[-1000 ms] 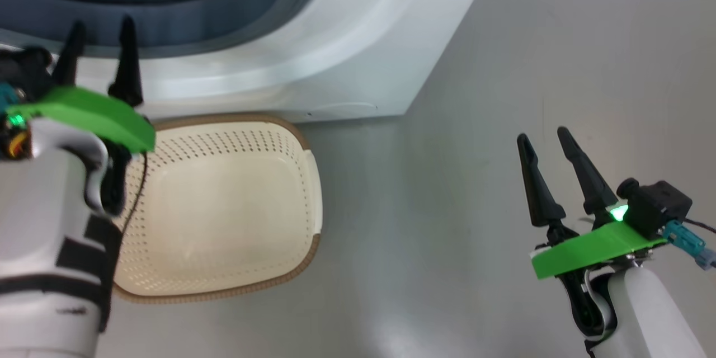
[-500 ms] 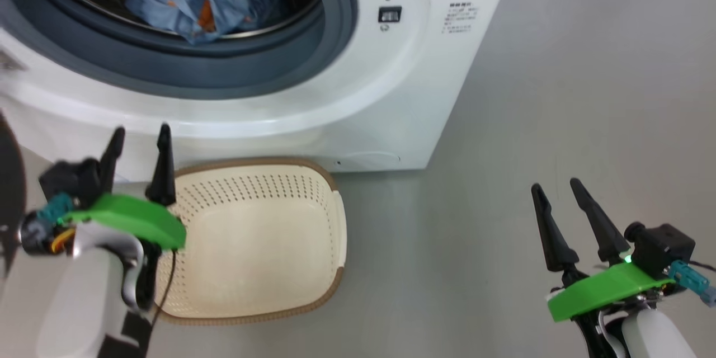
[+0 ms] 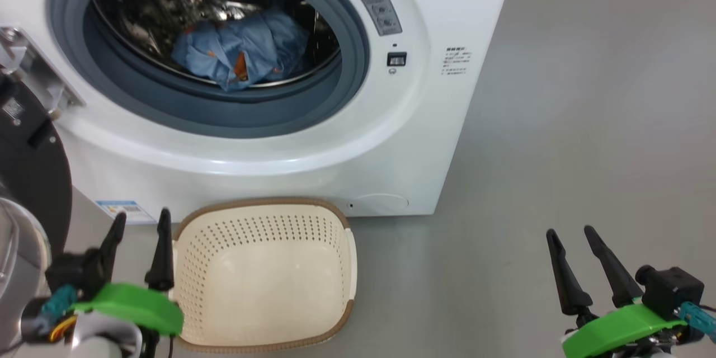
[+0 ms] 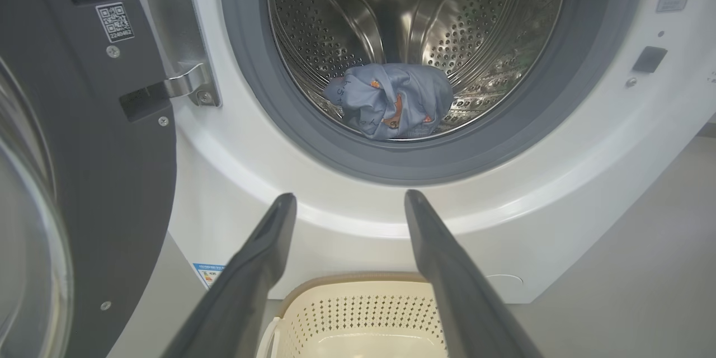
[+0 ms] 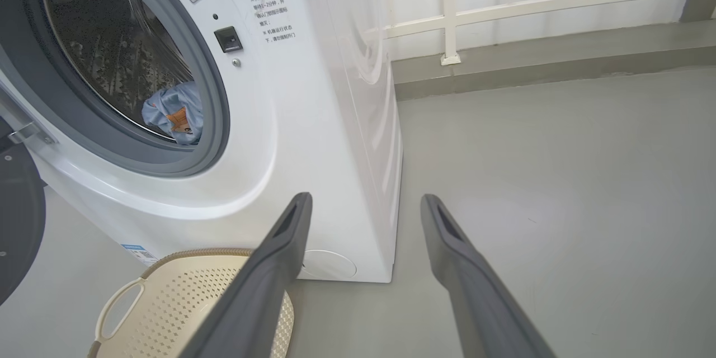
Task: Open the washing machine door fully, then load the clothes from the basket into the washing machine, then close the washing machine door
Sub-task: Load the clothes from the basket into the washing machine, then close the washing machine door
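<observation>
Laundry scene, viewed from my head looking down. A white washing machine [image 3: 436, 140] stands on a grey floor [image 3: 559, 151], its round opening facing me. The black washing machine door [image 3: 33, 179] is swung wide open at the far left, hinged on the machine's left side. Its bulging glass window [image 4: 22, 235] fills the left edge of my left wrist view.

The clothes [image 3: 240, 53], a crumpled light blue bundle with small orange prints, lie at the bottom of the steel drum [image 3: 151, 5], just behind the grey rubber gasket [image 3: 349, 78]. The cream basket [image 3: 263, 202], with a brown rim, sits on the floor right in front of the machine, below the opening. Its bare bottom shows.

My left jaws are spread wide and hold nothing. Their dark fingers [image 3: 162, 251] hover at the lower left, just beside the basket's left rim, pointing toward the machine.

My right jaws are spread just as wide, also gripping nothing. Their fingers [image 3: 566, 277] hang over bare floor at the lower right, well apart from the basket and the machine. My right wrist view looks past the machine's right side to a white railing [image 5: 503, 8].
</observation>
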You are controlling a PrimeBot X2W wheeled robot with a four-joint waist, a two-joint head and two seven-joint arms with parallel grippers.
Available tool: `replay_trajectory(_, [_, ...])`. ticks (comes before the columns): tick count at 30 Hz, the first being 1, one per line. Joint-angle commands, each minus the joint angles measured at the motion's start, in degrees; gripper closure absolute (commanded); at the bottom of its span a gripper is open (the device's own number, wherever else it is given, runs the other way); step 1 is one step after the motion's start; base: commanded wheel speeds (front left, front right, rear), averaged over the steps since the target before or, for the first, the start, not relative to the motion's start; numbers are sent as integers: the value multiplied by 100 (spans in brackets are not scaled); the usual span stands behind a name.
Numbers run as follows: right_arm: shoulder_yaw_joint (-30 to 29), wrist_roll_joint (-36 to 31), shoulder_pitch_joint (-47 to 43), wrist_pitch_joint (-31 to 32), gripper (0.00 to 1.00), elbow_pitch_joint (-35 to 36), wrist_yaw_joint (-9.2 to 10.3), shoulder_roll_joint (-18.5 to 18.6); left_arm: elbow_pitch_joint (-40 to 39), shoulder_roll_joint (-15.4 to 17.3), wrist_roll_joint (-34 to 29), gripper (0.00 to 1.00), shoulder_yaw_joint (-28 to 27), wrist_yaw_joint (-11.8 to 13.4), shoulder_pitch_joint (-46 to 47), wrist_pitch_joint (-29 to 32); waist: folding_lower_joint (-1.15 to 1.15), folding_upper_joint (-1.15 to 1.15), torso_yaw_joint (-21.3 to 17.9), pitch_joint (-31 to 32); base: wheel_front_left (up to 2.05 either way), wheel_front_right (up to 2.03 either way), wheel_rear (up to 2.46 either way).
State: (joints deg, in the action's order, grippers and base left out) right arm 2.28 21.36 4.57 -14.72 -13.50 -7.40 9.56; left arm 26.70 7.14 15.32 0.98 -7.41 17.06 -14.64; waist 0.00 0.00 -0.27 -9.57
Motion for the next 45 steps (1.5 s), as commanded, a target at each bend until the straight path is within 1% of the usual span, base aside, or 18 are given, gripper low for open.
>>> replay_trajectory(1, [77,45,-85,-28,0,130,-9,68,-245,135,-63,0,-250,-8,-126,-36,0,0,-14,173,0,0,0])
replay_trajectory(7, [-18,38,-293,-28,0,143,-9,60,-750,40,-172,0,-501,-8,-855,-36,0,0,-50,374,0,0,0])
replay_trajectory(17, [-116,32,-495,-28,0,156,-9,42,-1189,-87,-276,0,-756,-8,-1479,-36,0,0,-65,535,0,0,0])
replay_trajectory(45, [-132,8,-433,-28,0,178,-9,-2,-1332,-186,-315,0,-860,-8,-1431,-36,0,0,-45,462,0,0,0])
